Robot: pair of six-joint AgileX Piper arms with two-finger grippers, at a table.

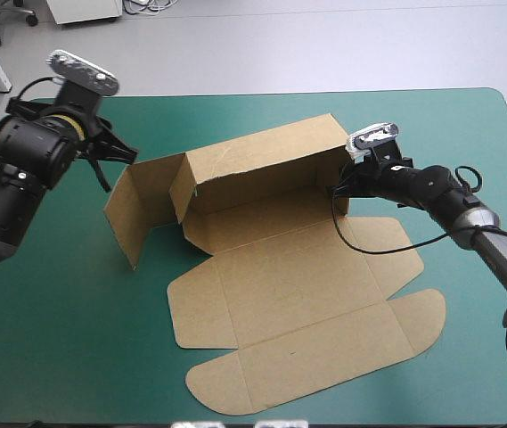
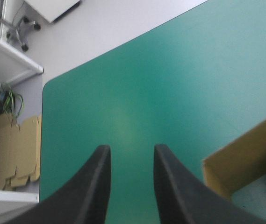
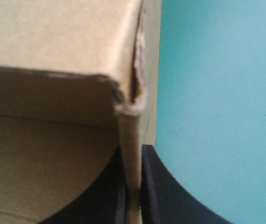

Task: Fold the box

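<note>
Brown cut-board box (image 1: 280,285), toward the tabletop's (image 1: 467,152) far edge, has its end wall clamped by the right gripper (image 3: 132,158), likely steadying it; the left gripper (image 2: 131,154) hangs empty, fingers (image 2: 95,186) apart.

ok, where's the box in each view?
High view: box mid-table, back wall raised, front flaps flat.
Left wrist view: one brown wall corner beside the open left gripper.
Right wrist view: wall edge pinched in the right gripper.
Shared landmark: teal-green cover next to the box.
</note>
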